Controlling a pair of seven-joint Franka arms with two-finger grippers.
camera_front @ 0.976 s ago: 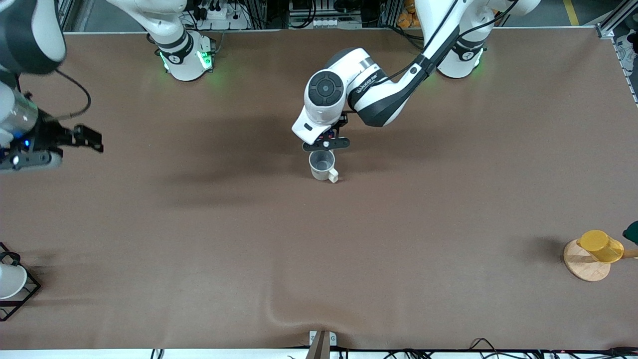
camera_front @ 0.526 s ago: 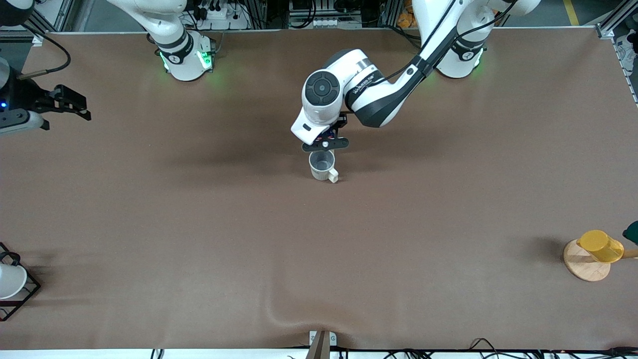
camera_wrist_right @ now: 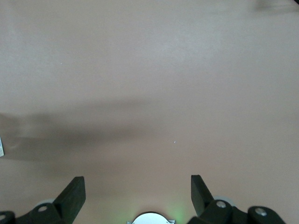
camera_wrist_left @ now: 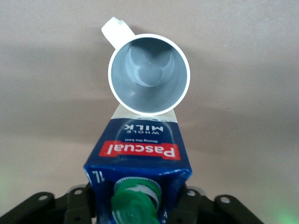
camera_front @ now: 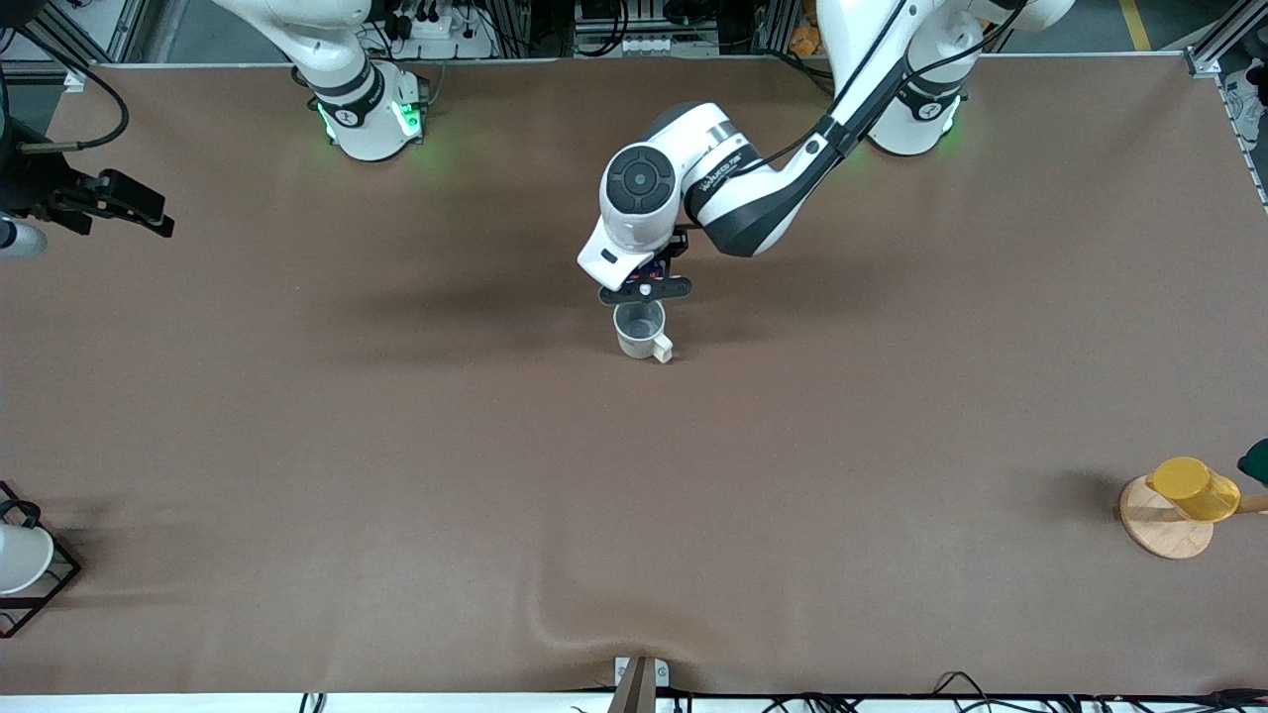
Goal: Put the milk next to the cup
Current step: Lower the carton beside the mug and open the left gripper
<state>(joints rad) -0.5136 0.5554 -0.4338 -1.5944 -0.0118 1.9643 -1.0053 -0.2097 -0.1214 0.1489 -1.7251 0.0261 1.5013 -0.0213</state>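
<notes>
The left gripper (camera_wrist_left: 135, 207) straddles the upright blue-and-white gable-top milk carton (camera_wrist_left: 138, 158), grip indeterminate, just beside the off-white mug (camera_front: 640, 330); the right gripper (camera_wrist_right: 138, 193) waits open.

Milk (camera_wrist_left: 138, 151) dark blue, red band, green cap; cup (camera_wrist_left: 149, 74) off-white, grey inside

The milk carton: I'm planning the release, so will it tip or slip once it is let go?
The milk is a tall, narrow gable-top carton, so it probably tips if nudged. Its glossy printed faces look slippery. It stands right beside the cup, which may steady that side.
</notes>
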